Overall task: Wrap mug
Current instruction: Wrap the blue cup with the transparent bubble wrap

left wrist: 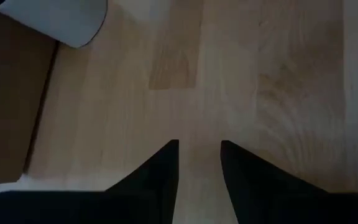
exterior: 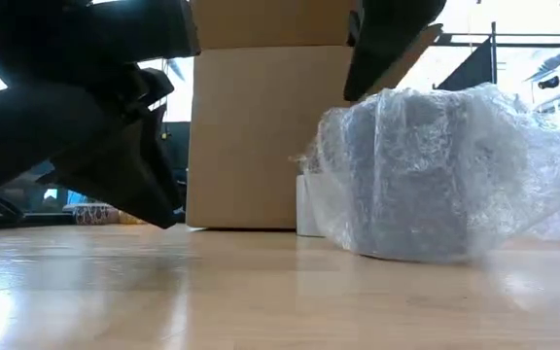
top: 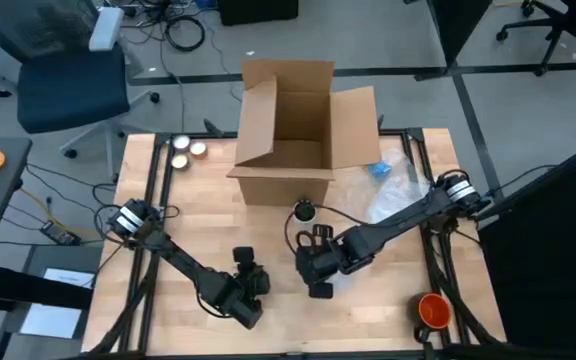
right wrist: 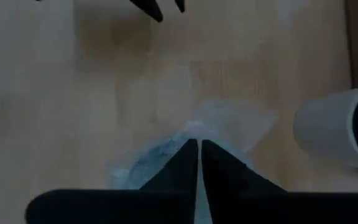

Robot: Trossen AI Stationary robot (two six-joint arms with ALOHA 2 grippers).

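- The mug (exterior: 411,180) stood on the wooden table (top: 183,215), swathed in clear bubble wrap (exterior: 513,165); in the low view it showed as a dark upright shape inside the crinkled plastic, a little in front of the cardboard box (top: 293,130).
- From above, the wrapped bundle was mostly hidden under the right arm.
- The right gripper (right wrist: 197,152) hung over the bundle, its two dark fingers pressed together with only a hairline gap, their tips on a fold of the wrap; whether the plastic was actually pinched between them could not be told.
- A white cylinder (right wrist: 340,127) stood upright beside the bundle, close to the box; its side also showed in the low view between box and wrap.
- The left gripper (left wrist: 199,152) hovered low over bare wood toward the front of the table, apart from the mug, fingers parted by a narrow gap and holding nothing.
- More loose bubble wrap (top: 403,185) lay spread to the right of the box, with a small blue item (top: 379,168) on it.
- The box stood open at the table's far middle, flaps up.
- Three small round tins (top: 188,148) sat at the far left corner, and an orange round object (top: 434,310) sat near the front right edge.
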